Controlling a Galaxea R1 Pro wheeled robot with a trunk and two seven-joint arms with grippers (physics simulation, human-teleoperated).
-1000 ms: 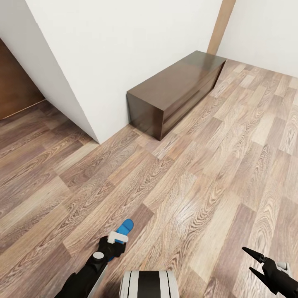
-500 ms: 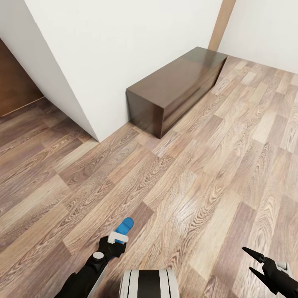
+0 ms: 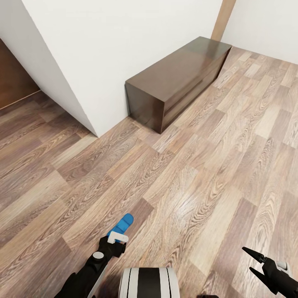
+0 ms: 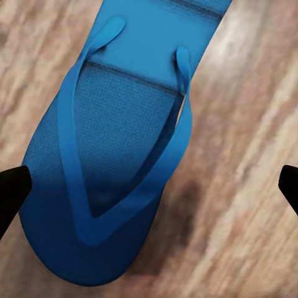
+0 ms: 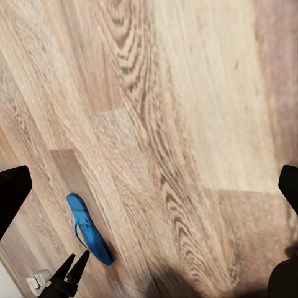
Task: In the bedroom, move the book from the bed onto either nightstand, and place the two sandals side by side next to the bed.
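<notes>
Sandal progress: one blue sandal (image 3: 123,224) lies flat on the bedroom floor (image 3: 215,165), strap side up, and is not lifted. Judging from that, the pairing beside the bed is not done.
Book step: cannot be judged from these views; I count it as left to do.
Floor: wood planks, open across the middle and to the right, giving the base room to drive.
Wall: a white wall (image 3: 124,49) juts out to a corner ahead and to the left, and any route on that side has to bend round it.
Dresser: a long dark dresser (image 3: 178,78) stands flush against that wall, well apart from the sandal. It looks too large to be a nightstand.
Left gripper: the left gripper (image 3: 114,244) hangs just above the sandal's rounded end. Its fingers are spread wide, one to each side of the sole, holding nothing.
Right gripper: the right gripper (image 3: 254,263) hangs low at the robot's right over bare planks, fingers parted and empty.
In the way: nothing lies between the left gripper and the sandal, so closing on the thin sole or strap looks like the next need.
</notes>
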